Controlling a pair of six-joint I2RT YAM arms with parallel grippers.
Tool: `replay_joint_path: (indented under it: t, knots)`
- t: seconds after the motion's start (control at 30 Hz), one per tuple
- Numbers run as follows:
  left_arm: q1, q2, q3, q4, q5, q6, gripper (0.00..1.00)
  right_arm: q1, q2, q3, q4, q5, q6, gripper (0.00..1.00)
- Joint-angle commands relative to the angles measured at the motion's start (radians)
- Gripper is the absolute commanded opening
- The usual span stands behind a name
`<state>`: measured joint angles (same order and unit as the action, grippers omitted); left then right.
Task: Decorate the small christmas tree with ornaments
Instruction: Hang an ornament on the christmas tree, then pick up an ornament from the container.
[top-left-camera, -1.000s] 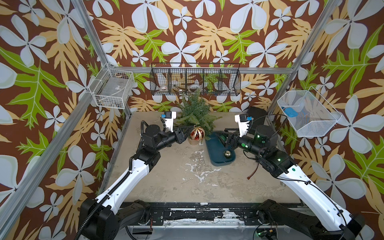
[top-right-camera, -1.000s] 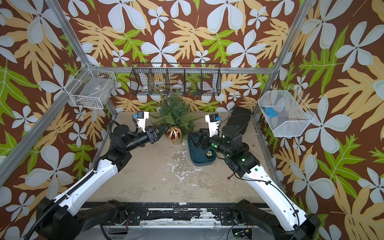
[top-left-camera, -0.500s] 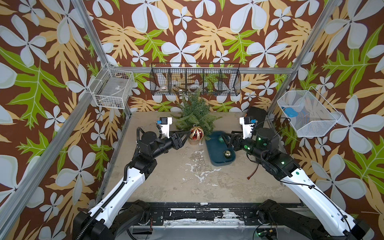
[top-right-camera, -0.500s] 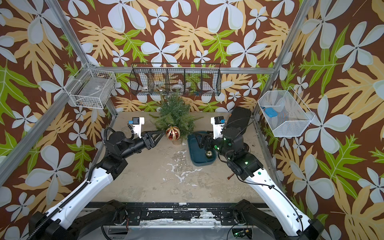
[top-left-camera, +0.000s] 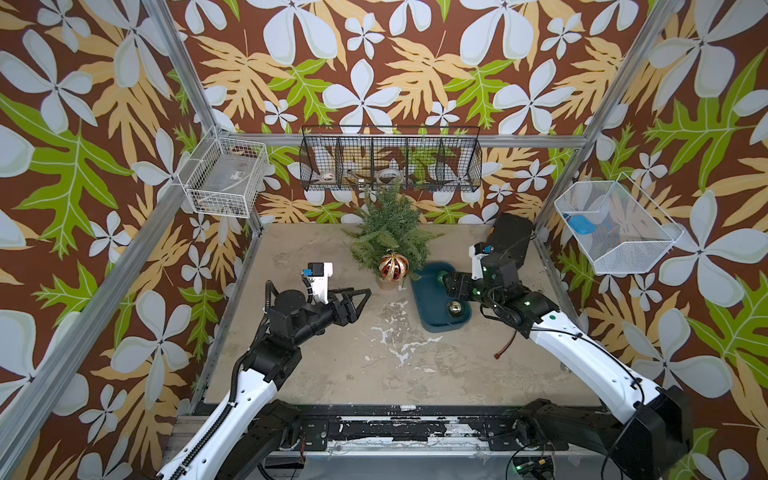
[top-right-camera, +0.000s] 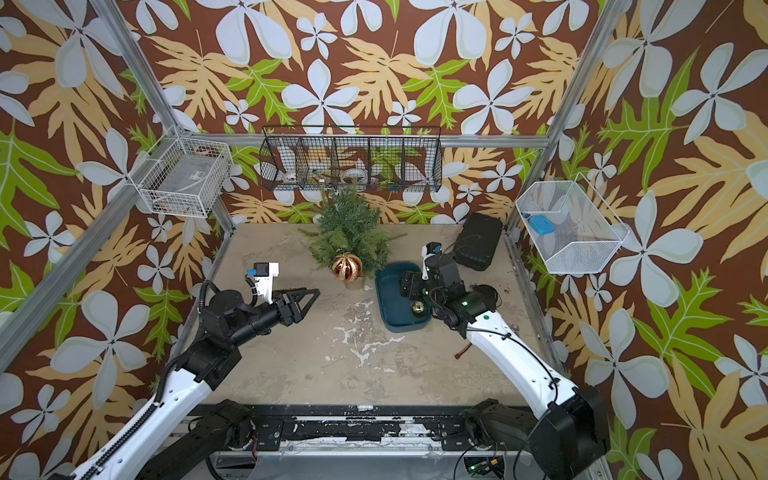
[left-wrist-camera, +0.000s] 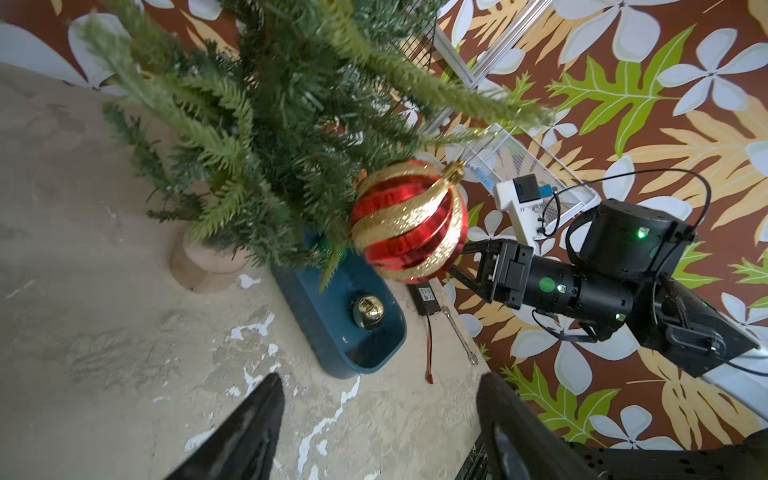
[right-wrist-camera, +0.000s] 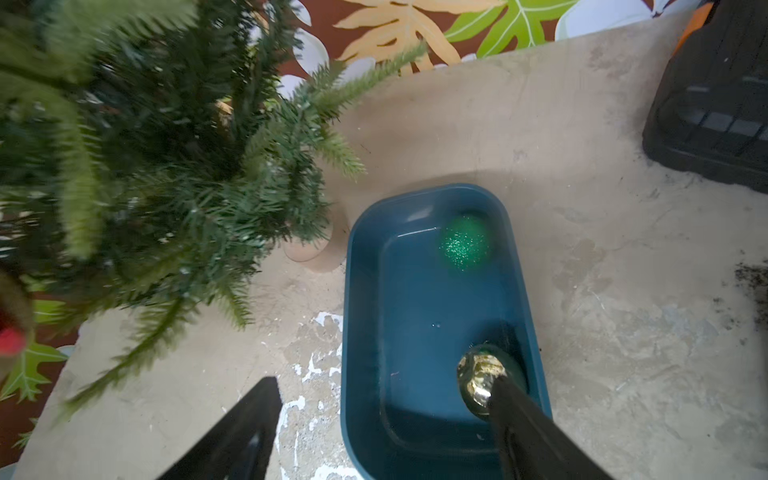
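Sandy, scuffed table (top-left-camera: 332, 365) inside the flowered walls (top-left-camera: 415, 62) carries everything. Since a second ago the left gripper (left-wrist-camera: 379, 378) has pulled back from the small christmas tree (top-left-camera: 388, 224) toward its own side, and its jaws have spread wide, with nothing between them. The striped ball (top-left-camera: 393, 266) remained behind. It hangs low on the front of the tree, just above the pot (left-wrist-camera: 203, 266), and in the left wrist view no finger touches it. I judge that the first ornament is placed and two are left.

Both remaining ones lie in the dark blue tray (top-left-camera: 428, 295), just beside the tree. The right gripper (right-wrist-camera: 382, 384) hovers over this tray with jaws apart and holds nothing. The green glitter ball (right-wrist-camera: 464, 243) rests at the far end of the tray, ahead of the jaws and well clear of them. The small gold ball (right-wrist-camera: 478, 376) is at the near end, partly hidden behind one finger in the right wrist view — the finger is well above it and does not touch it.
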<state>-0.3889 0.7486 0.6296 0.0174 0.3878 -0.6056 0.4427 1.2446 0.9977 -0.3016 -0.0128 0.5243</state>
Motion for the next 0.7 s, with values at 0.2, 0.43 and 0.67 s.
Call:
replay_joint_path:
  t: [0.2, 0.43, 0.67]
  knots:
    - [0.001, -0.123, -0.158, -0.133, -0.043, -0.034, 0.8, -0.005, 0.207, 0.055, 0.069, 0.108, 0.051, 0.79]
    - [0.001, -0.135, -0.202, -0.097, -0.015, -0.067, 0.8, -0.007, 0.351, 0.093, 0.105, 0.158, 0.068, 0.84]
    - [0.001, -0.133, -0.203, -0.097, -0.015, -0.065, 0.79, -0.013, 0.467, 0.148, 0.128, 0.189, 0.068, 0.85]
